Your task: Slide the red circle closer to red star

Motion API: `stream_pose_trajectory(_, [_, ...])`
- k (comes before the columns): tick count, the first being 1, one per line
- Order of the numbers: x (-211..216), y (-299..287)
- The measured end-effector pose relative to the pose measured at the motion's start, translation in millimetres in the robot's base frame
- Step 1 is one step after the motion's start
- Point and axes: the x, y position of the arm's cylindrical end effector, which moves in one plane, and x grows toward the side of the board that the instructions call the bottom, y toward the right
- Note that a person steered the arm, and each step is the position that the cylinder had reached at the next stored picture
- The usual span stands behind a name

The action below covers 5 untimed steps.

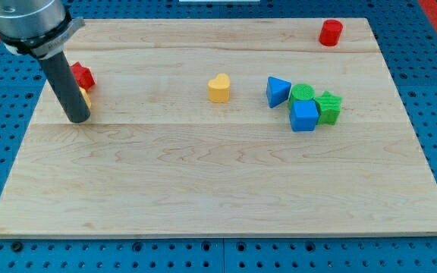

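The red circle stands near the board's top right corner. The red star lies at the view's left, partly hidden behind my rod. My tip rests on the board just below the red star, far to the left of the red circle. A yellow block of unclear shape peeks out from behind the rod, right beside the tip.
A yellow heart sits near the board's middle top. A cluster to its right holds a blue triangle, a green circle, a blue cube and a green star. The wooden board lies on a blue pegboard.
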Motion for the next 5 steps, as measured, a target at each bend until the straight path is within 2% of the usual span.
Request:
stream_pose_trajectory(1, [-14, -2])
stream_pose_trajectory(2, [-19, 62])
stream_pose_trajectory(3, [-71, 122])
stream_pose_trajectory(4, [-106, 149])
stream_pose_trajectory(5, [-109, 219])
